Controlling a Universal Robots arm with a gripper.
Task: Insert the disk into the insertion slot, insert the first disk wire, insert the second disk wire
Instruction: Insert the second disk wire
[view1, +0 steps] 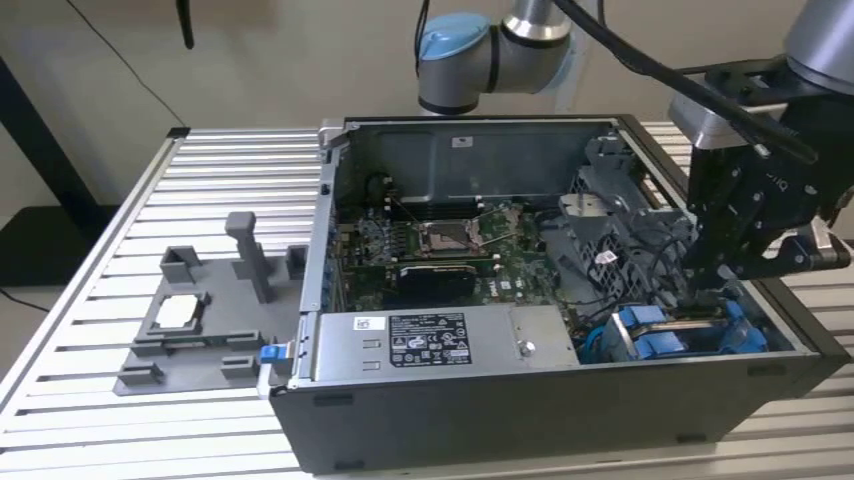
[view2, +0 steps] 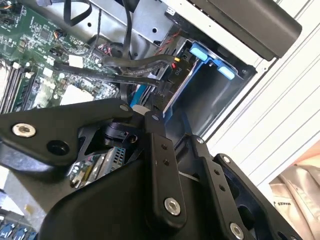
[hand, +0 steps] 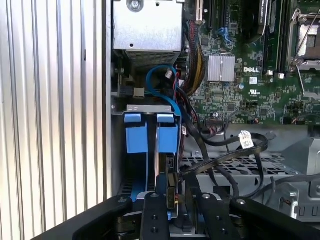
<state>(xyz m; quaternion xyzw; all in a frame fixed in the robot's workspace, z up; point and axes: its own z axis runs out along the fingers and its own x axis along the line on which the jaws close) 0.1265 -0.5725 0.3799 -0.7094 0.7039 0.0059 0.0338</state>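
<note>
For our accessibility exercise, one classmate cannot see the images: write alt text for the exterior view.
A black gripper on a robot arm reaches down into an open computer case, just above the blue-fitted insertion slot at the case's corner on the exterior view's right. The case sits on a slatted metal table, with a grey fixture tray beside it on the exterior view's left.

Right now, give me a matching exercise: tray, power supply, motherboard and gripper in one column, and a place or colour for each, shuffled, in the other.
1. tray
2. power supply
3. motherboard
4. gripper

A. green board
B. over the bay with blue fittings
C. on the table, outside the case
D. metal box along the case's near wall in the exterior view

Pairs: 1-C, 2-D, 3-A, 4-B
</note>
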